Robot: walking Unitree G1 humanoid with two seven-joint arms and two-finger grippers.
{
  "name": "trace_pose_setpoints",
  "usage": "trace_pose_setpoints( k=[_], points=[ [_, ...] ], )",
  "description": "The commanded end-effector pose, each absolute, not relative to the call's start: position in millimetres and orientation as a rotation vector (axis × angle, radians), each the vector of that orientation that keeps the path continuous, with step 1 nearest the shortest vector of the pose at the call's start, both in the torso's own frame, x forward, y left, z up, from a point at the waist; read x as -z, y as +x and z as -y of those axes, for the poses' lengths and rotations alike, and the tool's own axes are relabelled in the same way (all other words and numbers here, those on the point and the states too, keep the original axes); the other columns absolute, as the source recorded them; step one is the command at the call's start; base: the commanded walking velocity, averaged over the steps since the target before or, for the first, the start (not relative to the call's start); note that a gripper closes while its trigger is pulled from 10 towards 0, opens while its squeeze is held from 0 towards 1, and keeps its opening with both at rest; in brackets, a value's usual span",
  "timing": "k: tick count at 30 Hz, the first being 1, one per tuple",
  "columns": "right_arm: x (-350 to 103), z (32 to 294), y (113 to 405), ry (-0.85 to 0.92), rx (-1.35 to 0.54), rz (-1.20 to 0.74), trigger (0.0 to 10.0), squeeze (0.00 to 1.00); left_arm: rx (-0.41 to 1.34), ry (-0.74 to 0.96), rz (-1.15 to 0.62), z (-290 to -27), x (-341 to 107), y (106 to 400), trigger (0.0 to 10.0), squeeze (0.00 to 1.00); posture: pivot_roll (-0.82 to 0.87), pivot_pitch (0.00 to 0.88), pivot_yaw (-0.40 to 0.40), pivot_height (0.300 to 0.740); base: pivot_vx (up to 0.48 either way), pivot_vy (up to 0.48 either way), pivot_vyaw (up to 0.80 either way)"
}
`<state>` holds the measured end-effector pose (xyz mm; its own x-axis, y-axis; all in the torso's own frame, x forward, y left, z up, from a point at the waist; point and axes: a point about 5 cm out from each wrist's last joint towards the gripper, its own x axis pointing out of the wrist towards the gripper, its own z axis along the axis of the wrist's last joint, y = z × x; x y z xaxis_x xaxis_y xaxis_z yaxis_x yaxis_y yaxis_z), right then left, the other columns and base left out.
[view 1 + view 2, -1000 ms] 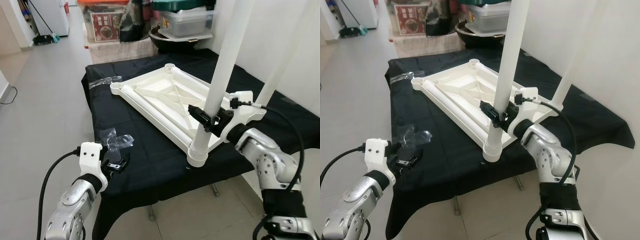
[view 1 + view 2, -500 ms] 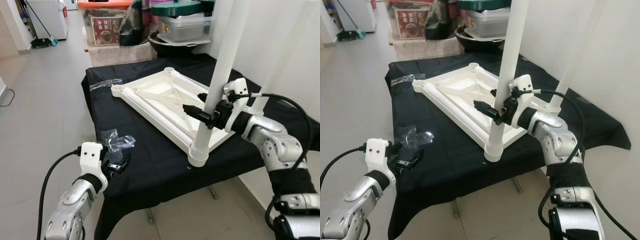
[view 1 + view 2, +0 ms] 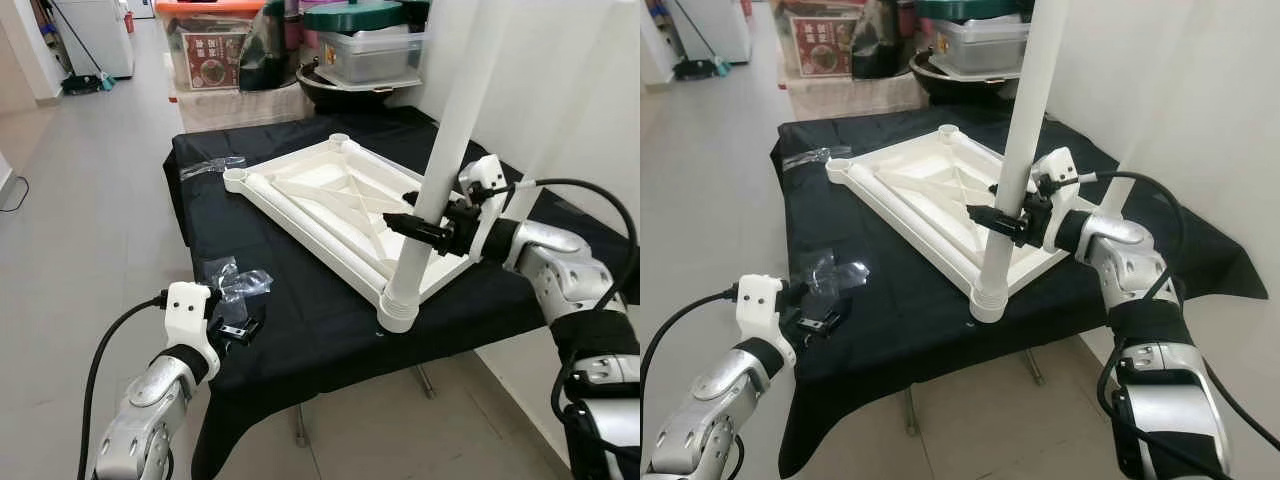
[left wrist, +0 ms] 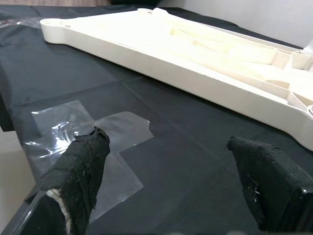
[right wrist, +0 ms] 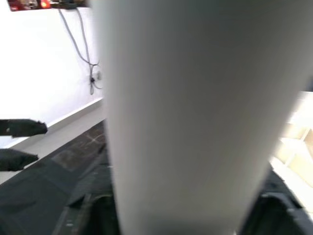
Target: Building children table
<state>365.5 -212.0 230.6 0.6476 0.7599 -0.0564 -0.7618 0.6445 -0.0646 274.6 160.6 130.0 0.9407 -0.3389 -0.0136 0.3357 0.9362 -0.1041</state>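
Observation:
The white table top (image 3: 300, 213) lies upside down on a table draped in black cloth (image 3: 300, 310). One white table leg (image 3: 440, 150) stands upright in the near corner socket (image 3: 397, 315). My right gripper (image 3: 402, 223) is shut on this leg about a third of the way up; the leg (image 5: 195, 117) sits between the fingers in the right wrist view. A second white leg (image 3: 1140, 145) stands at the right corner, behind my right arm. My left gripper (image 3: 236, 328) is open low over the cloth's front left edge, by a clear plastic wrapper (image 4: 88, 132).
Another clear wrapper (image 3: 210, 165) lies at the cloth's far left corner. Storage boxes (image 3: 215, 45), a dark bowl (image 3: 350, 85) and a lidded container (image 3: 375, 50) stand behind the table. A white wall runs along the right. Open floor (image 3: 90, 180) lies to the left.
My right forearm has swung out to the right while its gripper stayed around the leg. The left gripper has hardly moved. The camera has shifted slightly.

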Motion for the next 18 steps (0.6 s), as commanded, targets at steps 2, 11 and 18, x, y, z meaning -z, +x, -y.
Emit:
trace_pose_setpoints(
  k=[2,11,18],
  points=[
    [-230.0,224.5,367.2,-0.103,-0.828,-0.050,0.0,0.00,0.346,-0.083,-0.049,-161.5,-125.4,275.1,10.0,0.00,-0.04,0.000,-0.055,0.740,0.000,0.000,0.00],
    [-214.5,225.1,381.9,-0.060,-0.591,-0.082,0.0,0.00,0.355,-0.086,-0.044,-158.9,-126.0,274.8,10.0,0.00,-0.04,0.000,-0.060,0.740,0.000,0.000,0.00],
    [-187.7,218.4,387.6,0.101,-0.007,-0.228,0.0,0.00,0.340,-0.090,-0.044,-161.9,-126.4,272.2,10.0,0.00,-0.03,0.000,-0.064,0.740,0.000,0.000,0.00]
  ],
)
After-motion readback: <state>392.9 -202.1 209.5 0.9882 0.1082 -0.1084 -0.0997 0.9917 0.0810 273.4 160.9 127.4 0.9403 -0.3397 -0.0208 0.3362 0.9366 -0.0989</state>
